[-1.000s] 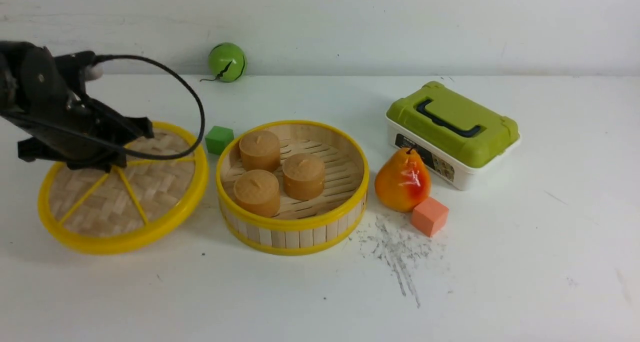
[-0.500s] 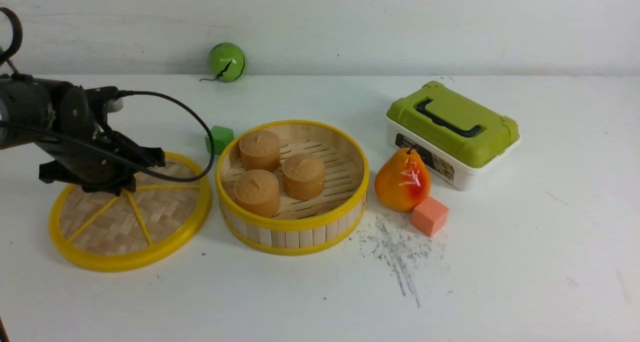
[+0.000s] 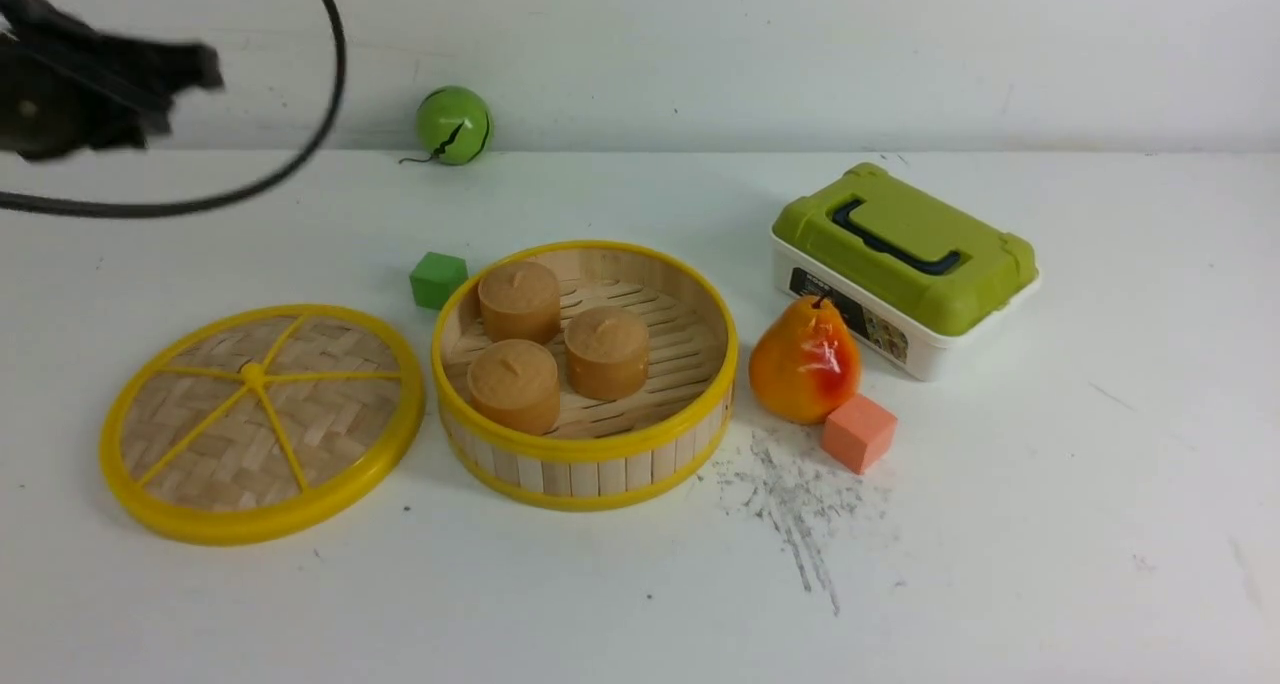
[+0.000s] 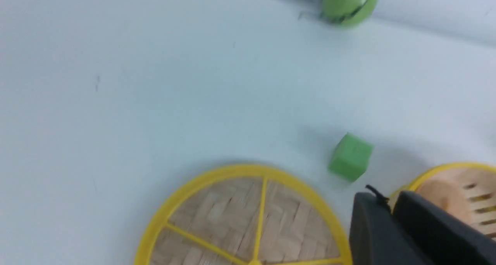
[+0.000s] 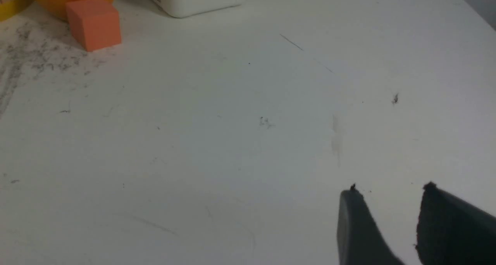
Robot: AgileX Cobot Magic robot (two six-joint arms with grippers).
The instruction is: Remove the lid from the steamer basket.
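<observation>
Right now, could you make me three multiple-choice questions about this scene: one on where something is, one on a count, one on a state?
1. Where is the round woven lid?
a) On the steamer basket
b) On the table, left of the basket
c) On the green-topped box

2. How many brown buns are in the basket?
a) Two
b) Four
c) Three

3. How is the green-topped box?
a) Covered by its lid
b) Lid off beside it
c) Tipped on its side

1: b, the lid lies flat on the table, left of the steamer basket.
2: c, three buns sit on its slatted floor.
3: a, the olive-green top sits on the white box.
</observation>
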